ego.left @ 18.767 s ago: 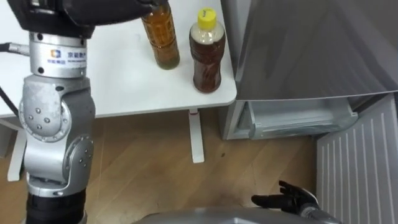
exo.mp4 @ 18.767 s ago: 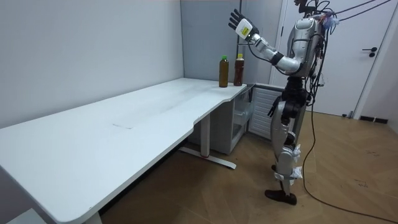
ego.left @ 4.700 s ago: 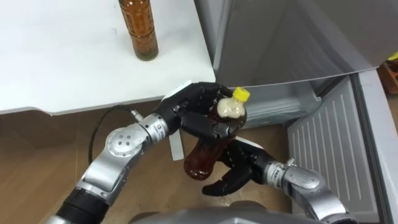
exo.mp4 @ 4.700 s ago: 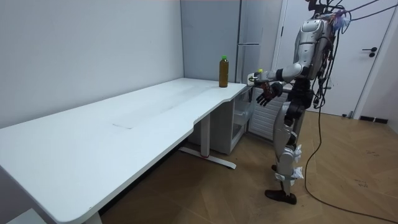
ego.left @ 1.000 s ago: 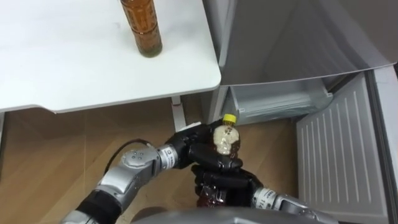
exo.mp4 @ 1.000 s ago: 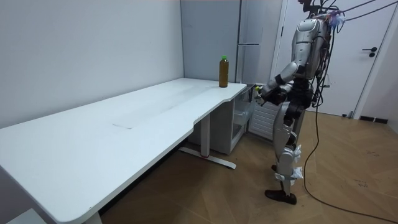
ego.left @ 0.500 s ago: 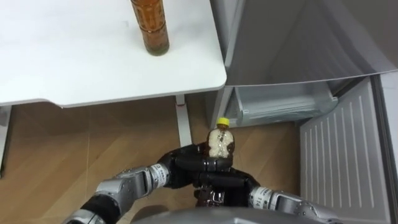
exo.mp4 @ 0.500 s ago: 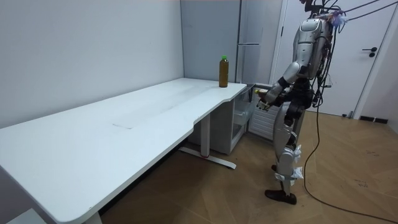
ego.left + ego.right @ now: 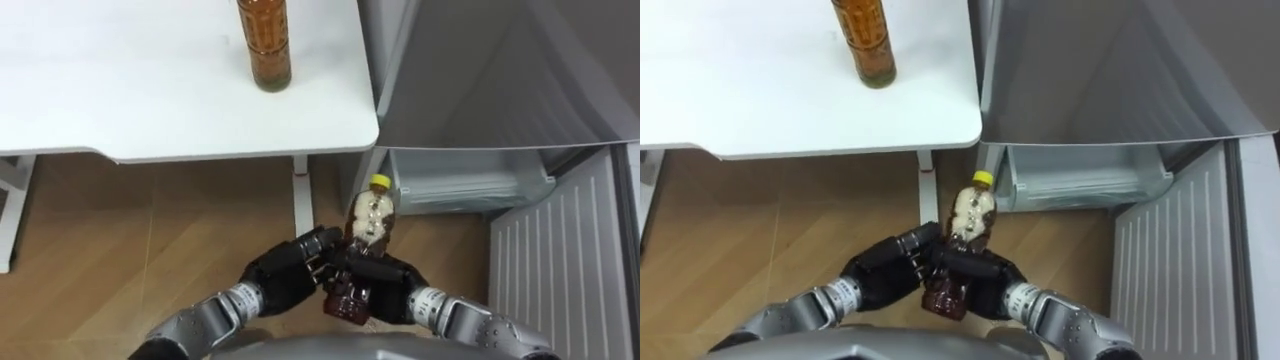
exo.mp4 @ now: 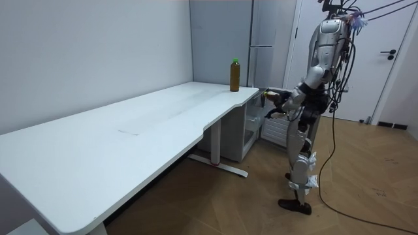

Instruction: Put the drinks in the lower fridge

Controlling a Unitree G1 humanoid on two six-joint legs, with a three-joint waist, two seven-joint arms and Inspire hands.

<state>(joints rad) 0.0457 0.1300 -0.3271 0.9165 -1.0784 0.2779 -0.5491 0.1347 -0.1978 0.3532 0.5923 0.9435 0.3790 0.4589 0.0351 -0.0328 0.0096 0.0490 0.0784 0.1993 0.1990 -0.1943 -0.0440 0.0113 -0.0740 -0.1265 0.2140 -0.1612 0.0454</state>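
A dark tea bottle with a yellow cap (image 9: 368,225) stands nearly upright low in front of me, over the wooden floor. My right hand (image 9: 392,286) is curled round its lower body. My left hand (image 9: 283,281) lies against the bottle's left side with relaxed fingers, gripping nothing. A second bottle of amber tea (image 9: 266,42) stands on the white table (image 9: 150,95) near its right end. In the room view I stand at the table's end before the fridge, with the held bottle (image 10: 264,95) out in front of my waist.
The lower fridge compartment (image 9: 468,182) is open just right of the table, with a pale drawer showing inside. Its ribbed white door (image 9: 558,262) swings out at the right. The grey upper fridge door (image 9: 500,70) is closed above. A table leg (image 9: 301,200) stands close by.
My left hand has let go of the bottle and dropped to its left side. The right hand keeps hold, and the bottle has shifted slightly right, toward the fridge.
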